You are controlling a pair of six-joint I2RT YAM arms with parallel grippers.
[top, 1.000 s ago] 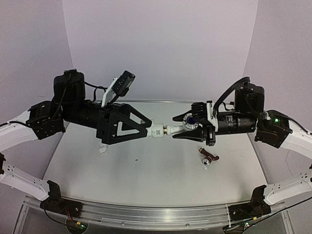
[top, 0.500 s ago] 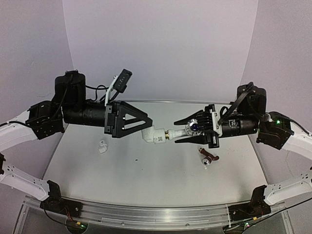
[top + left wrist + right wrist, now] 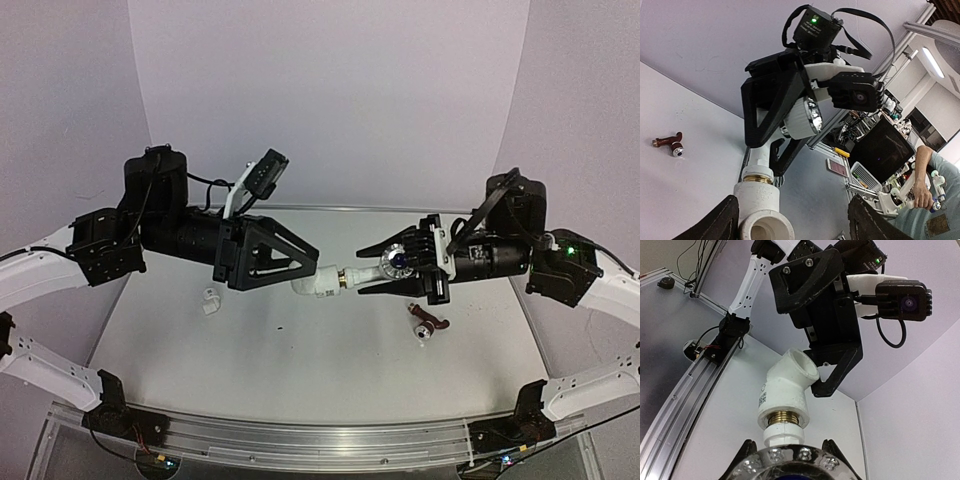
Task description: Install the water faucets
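A white water faucet (image 3: 372,268) with a silvery, blue-centred knob (image 3: 398,260) hangs in mid-air, and my right gripper (image 3: 365,268) is shut on it at the knob. Its brass thread (image 3: 784,417) sits in a white elbow fitting (image 3: 786,386), which also hangs above the table (image 3: 300,350). My left gripper (image 3: 308,272) is at the elbow's free end with its jaws wide apart. In the left wrist view the elbow fitting (image 3: 759,205) lies beside the left finger (image 3: 715,225), far from the other finger (image 3: 872,225).
A dark red faucet (image 3: 428,325) lies on the table right of centre, also visible as the dark red faucet (image 3: 669,144) in the left wrist view. A small white elbow fitting (image 3: 210,301) lies on the table at the left. Purple walls enclose the back and sides.
The left gripper let go of the elbow, drew back, then came forward to it again with its jaws narrowing. The right gripper rolled, turning the faucet and elbow.
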